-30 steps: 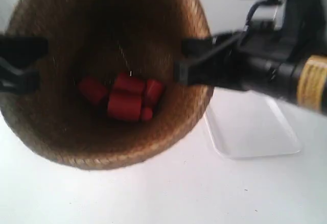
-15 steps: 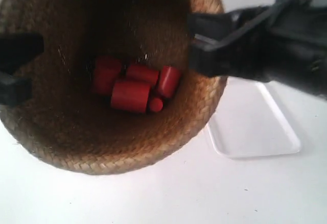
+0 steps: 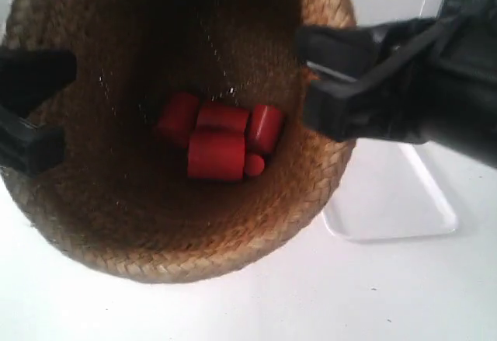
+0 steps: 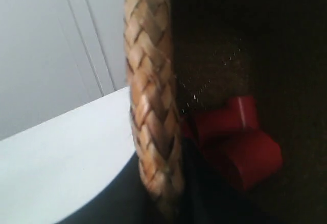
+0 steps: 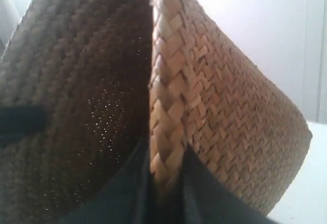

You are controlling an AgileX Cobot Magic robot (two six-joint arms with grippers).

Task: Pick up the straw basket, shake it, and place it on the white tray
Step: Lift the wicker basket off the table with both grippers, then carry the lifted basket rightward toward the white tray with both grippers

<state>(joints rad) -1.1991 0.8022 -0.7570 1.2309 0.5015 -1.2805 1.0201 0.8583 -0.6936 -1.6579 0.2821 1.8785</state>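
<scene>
The straw basket [image 3: 163, 224] fills the exterior view, held up above the table with its mouth towards the camera. Several red cylinders [image 3: 217, 143] lie in its bottom. The arm at the exterior view's right has its black gripper [image 3: 326, 85] clamped over the rim; the arm at the exterior view's left has its gripper [image 3: 31, 104] on the opposite rim. In the left wrist view my left gripper [image 4: 171, 193] is shut on the braided rim [image 4: 150, 106]. My right gripper [image 5: 163, 183] is likewise shut on the rim [image 5: 166, 96]. The white tray [image 3: 396, 201] lies on the table, partly behind the basket.
The white table [image 3: 326, 294] spreads below the basket. A pale wall [image 4: 46, 45] with vertical panel lines stands behind.
The basket has shifted to the right and slightly nearer over the last second, and the red cylinders inside have moved along with it. Both grippers stay clamped on the rim.
</scene>
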